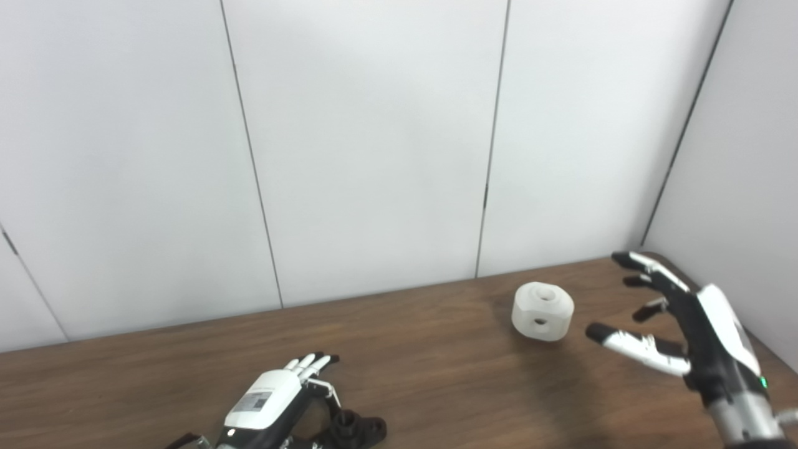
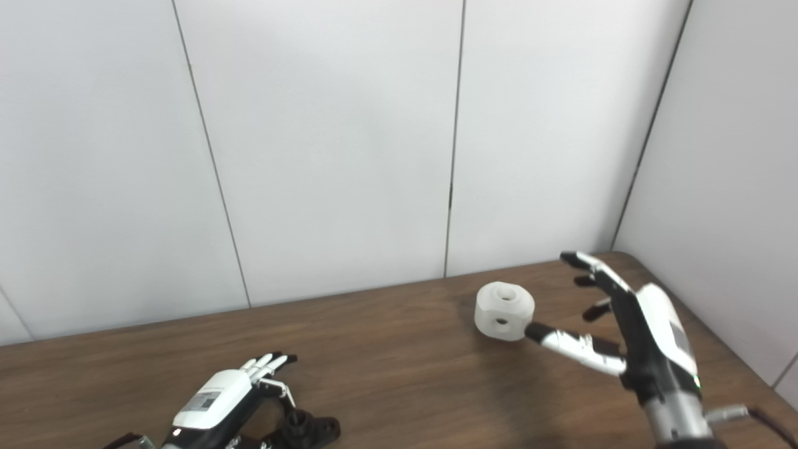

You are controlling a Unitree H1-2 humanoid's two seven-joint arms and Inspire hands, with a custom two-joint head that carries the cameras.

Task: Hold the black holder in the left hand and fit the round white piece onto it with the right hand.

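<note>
Step in hand, as I read it: R hand closing in on the white piece. The right hand (image 1: 689, 324) hovers over the table (image 1: 436, 349) w/ fingers spread wide and thumb stuck out, holding nothing. It sits at about 3 o'clock of the white piece (image 1: 543, 310), near but apart from it in the left eye view; in the right eye view the thumb tip looks just beside the piece's lower edge, contact can't be told.

To do it well: come in level, thumb to the near side and fingers round the far side, pinch across the round wall. Keep the top hole clear so it can drop over the holder's stub. Close slowly; the piece prob. slides on smooth wood if nudged.

White piece stands on its flat base, axis vertical, top hole facing up, a smaller side hole facing 6 o'clock toward the camera. It's short and squat, no real long axis.

Left hand (image 1: 274, 399) is at the bottom edge, fingers nearly straight, the black holder (image 1: 358, 430) low beside it on the right. Touching it or only near it: can't tell. Holder lies on the table, long axis approx 9-to-3, stub pointing up.
</note>
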